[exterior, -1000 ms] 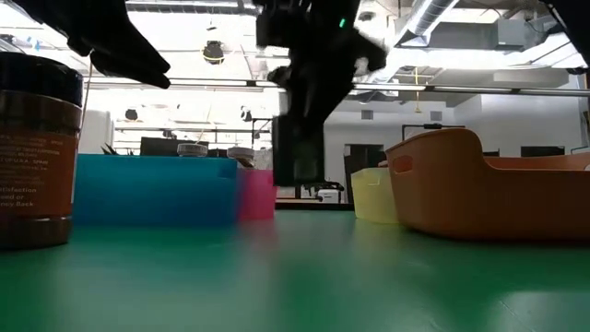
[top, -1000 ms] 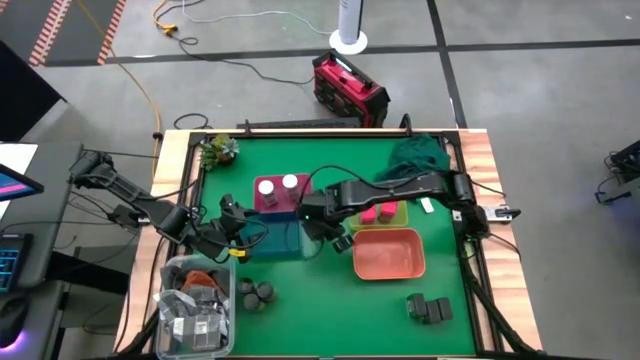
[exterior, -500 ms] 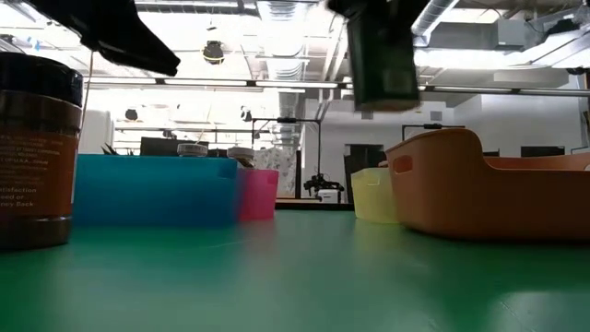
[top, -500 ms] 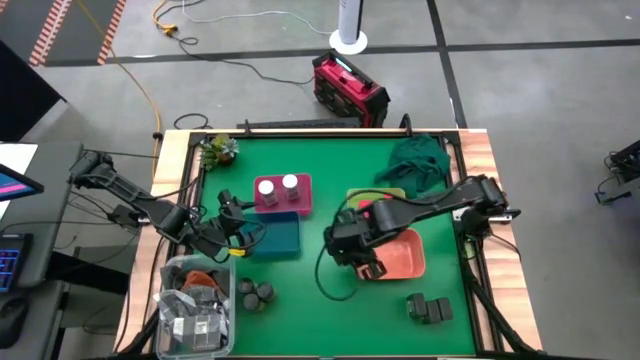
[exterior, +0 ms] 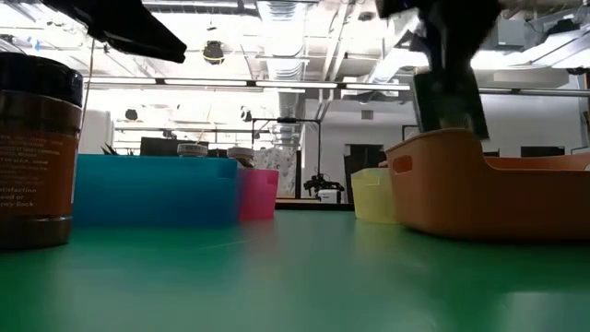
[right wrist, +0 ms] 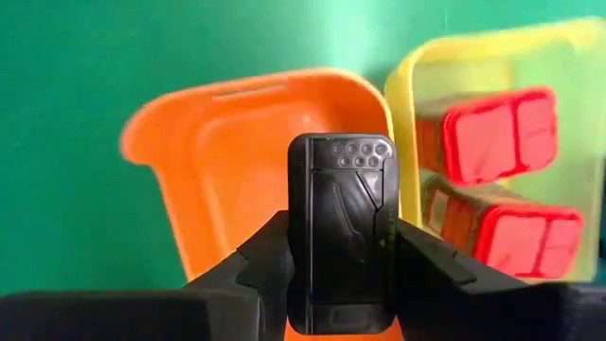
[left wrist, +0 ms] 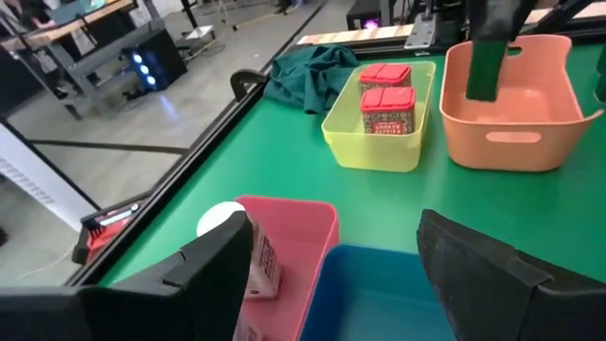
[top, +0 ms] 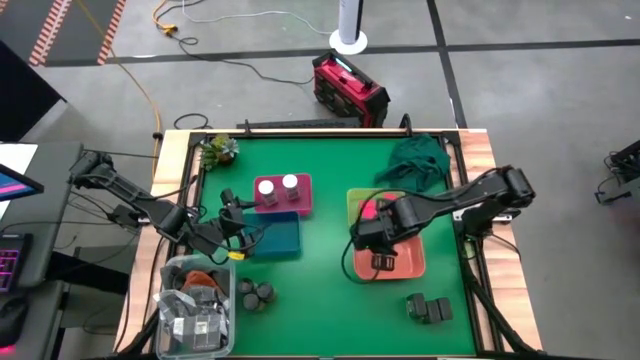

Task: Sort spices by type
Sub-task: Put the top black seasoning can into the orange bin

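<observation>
Right wrist view: right gripper fingers are clamped on a dark box, held above the salmon tray. Left gripper waits over the blue tray, fingers partly apart, gripping nothing.

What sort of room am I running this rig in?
Probably a robotics lab or workshop: exposed ceiling ducts and strip lights overhead, workbenches with equipment behind, cables and a red case on the concrete floor.
</observation>
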### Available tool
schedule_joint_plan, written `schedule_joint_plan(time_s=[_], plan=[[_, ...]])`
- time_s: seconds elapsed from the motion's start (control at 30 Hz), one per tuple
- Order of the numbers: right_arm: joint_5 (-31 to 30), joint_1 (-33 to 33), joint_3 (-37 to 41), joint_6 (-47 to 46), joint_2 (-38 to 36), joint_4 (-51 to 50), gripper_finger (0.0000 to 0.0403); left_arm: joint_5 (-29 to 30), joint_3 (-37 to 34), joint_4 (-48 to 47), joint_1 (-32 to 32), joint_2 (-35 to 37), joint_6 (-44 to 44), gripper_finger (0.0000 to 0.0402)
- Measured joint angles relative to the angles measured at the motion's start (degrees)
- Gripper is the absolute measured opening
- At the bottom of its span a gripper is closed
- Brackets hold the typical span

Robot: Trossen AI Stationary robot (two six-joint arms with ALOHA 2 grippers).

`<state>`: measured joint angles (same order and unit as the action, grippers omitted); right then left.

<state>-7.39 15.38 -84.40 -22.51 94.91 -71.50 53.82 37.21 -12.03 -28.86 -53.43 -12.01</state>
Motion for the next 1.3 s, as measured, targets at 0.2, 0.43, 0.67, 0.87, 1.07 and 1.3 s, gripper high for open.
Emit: schedule_joint_plan(time_s=[0.2, 0.43, 0.67, 0.87, 1.07, 1.3], plan=[[1.7, 0.0, 11.2, -12.4, -4.8, 13.7, 0.0170, 0.0, 0.0, 0.0, 0.0, 0.0, 0.7, 0.0283], [-1.3, 2.8, 12.6, -31.3, -1.1, 15.8, 0.0171, 0.5, 0.0, 0.1, 0.0, 0.0, -0.3, 0.0283], [-1.4, 5.0, 12.6, -45.6, 2.6, 14.6, 0.0171, 0.7, 0.0, 1.7, 0.0, 0.0, -0.6, 0.0283], [-7.8, 7.9, 12.5, -56.5, 2.7, 14.4, 0.0167, 0.4, 0.0, 1.5, 0.0, 0.0, -2.3, 0.0283], [-10.9, 9.4, 12.5, -58.0, 3.1, 14.1, 0.0198, 0.3, 0.0, 1.1, 0.0, 0.0, -3.0, 0.0283], [-11.0, 7.6, 12.5, -57.0, 3.4, 13.8, 0.0291, -1.4, 0.0, 0.9, 0.0, 0.0, -0.8, 0.0283]])
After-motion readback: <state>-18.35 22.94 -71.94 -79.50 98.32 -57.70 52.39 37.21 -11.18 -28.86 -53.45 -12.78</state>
